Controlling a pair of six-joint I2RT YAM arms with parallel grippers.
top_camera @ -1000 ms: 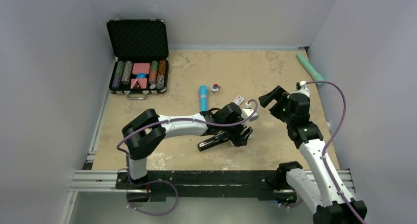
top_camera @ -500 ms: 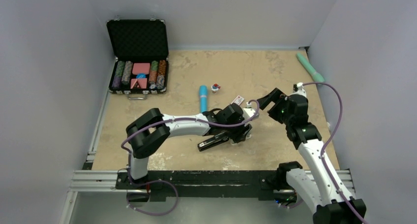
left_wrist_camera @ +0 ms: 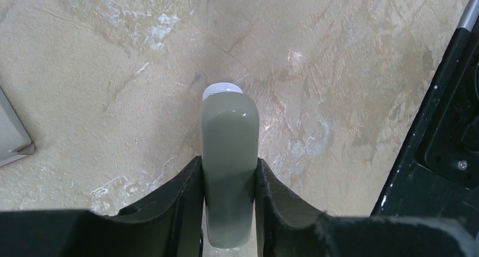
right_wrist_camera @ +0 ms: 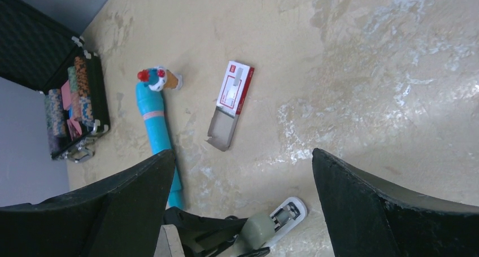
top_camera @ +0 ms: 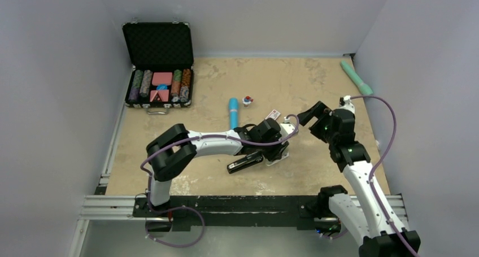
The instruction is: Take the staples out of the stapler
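Observation:
The stapler has a grey-green top arm over a white base. It lies on the tan table just right of centre. My left gripper is shut on the top arm, with both black fingers pressed against its sides. In the top view the left gripper sits low over the stapler. My right gripper hovers above and to the right of it, open wide with nothing between its fingers. The staples are hidden; only a bit of metal shows in the white base.
A black stapler lies just left of the held one. An open red-and-white staple box, a blue tube and a small toy lie behind. An open chip case stands back left; a teal handle lies back right.
My left jaws have closed onto the stapler's grey-green top. The right gripper has stayed in place, still open.

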